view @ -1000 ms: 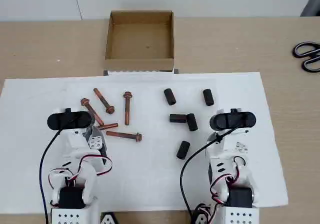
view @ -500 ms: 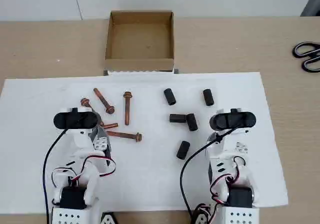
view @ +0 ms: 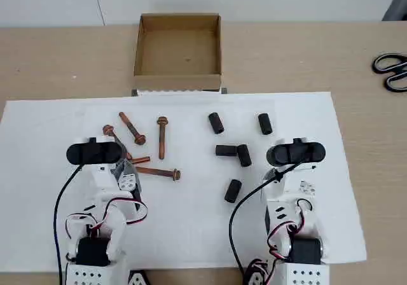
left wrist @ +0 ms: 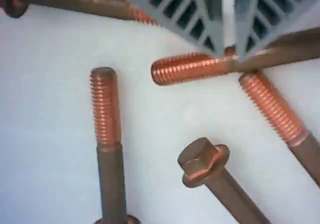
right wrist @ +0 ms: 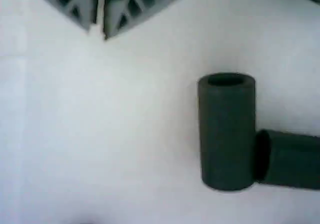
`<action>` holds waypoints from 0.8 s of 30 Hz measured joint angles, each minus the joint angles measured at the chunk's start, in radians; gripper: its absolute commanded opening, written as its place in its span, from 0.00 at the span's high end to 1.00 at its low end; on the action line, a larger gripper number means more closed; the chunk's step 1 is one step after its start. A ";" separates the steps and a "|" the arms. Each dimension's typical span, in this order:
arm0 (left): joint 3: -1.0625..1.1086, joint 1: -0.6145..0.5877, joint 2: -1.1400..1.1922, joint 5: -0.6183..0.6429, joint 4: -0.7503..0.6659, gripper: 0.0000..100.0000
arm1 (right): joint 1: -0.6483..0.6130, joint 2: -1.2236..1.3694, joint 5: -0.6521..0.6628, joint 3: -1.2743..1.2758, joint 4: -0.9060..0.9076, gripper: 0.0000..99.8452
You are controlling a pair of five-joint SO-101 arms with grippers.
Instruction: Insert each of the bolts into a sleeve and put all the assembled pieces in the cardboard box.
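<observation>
Several copper bolts (view: pixel 161 137) lie on the white paper at the left, and several black sleeves (view: pixel 243 154) lie loose in the middle. The cardboard box (view: pixel 179 78) stands at the back with nothing in it. My left arm (view: pixel 94 152) hangs over the bolt cluster. Its gripper (left wrist: pixel 231 54) is shut, tips just above the threaded end of one bolt (left wrist: pixel 192 68), with other bolts (left wrist: pixel 107 134) around it. My right arm (view: pixel 296 152) is right of the sleeves. Its gripper (right wrist: pixel 100 26) is shut over bare paper, beside two touching sleeves (right wrist: pixel 227 129).
White paper (view: pixel 191 221) covers the near half of the wooden table. Black scissors (view: pixel 391 69) lie at the far right edge. A single sleeve (view: pixel 233 190) sits between the two arms, and bare paper lies in front of it.
My left arm has shifted a little to the right, over the bolts. The right arm, bolts and sleeves have stayed put.
</observation>
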 measured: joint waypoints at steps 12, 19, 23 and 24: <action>-0.196 -0.014 0.000 0.014 0.198 0.99 | -0.032 0.086 -0.063 -0.328 0.135 1.00; -0.253 -0.014 0.000 -0.055 0.229 0.99 | -0.034 0.506 -0.063 -0.626 0.146 1.00; -0.253 -0.014 0.000 -0.080 0.229 0.99 | -0.032 0.806 -0.063 -0.865 0.247 1.00; -0.253 -0.014 0.000 -0.081 0.229 0.99 | -0.032 0.878 -0.063 -0.928 0.282 1.00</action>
